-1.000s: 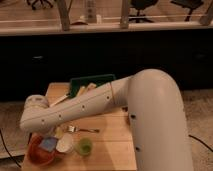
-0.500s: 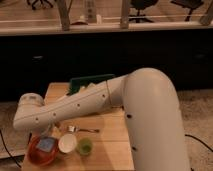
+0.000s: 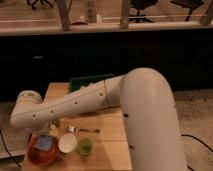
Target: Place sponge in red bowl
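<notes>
The big white arm reaches from the robot's bulky shoulder on the right across to the left, ending in a rounded wrist. The tool sits under that wrist, hidden from where I stand, with its fingers together. Beneath it is the wooden table. Behind the tool, and off to its right, the dark green tray shows above the arm at the far edge of the table. Directly below the wrist end, on the near side, is the red bowl. Just to the right of that is the white bowl, and next along the row is the small green cup. The blue-grey sponge is held in the tool's fingers, over the red bowl. A small metal utensil lies on the table just behind the white bowl and the cup
</notes>
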`<state>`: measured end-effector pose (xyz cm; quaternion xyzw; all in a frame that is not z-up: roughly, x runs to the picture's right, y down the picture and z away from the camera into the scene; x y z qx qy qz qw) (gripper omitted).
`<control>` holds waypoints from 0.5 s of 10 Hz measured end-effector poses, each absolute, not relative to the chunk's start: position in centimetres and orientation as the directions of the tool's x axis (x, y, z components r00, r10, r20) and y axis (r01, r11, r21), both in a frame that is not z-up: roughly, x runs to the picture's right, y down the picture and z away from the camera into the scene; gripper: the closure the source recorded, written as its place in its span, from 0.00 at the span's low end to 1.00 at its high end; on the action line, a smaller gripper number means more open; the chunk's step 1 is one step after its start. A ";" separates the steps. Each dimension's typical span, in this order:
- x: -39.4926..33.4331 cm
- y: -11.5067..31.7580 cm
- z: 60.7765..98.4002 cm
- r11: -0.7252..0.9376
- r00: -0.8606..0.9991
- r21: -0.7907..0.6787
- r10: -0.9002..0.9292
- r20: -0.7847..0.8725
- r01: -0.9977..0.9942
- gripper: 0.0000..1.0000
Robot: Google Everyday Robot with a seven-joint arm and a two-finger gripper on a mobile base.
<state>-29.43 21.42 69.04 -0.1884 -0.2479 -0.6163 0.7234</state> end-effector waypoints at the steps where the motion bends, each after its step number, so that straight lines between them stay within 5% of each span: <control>1: -29.7 21.4 69.1 0.157 0.097 0.048 -0.796 0.598 0.986 0.96; 3: -30.4 21.5 69.2 0.130 0.057 0.076 -0.790 0.611 0.989 0.95; 5: -31.0 21.6 69.3 0.111 0.025 0.099 -0.781 0.624 0.989 0.79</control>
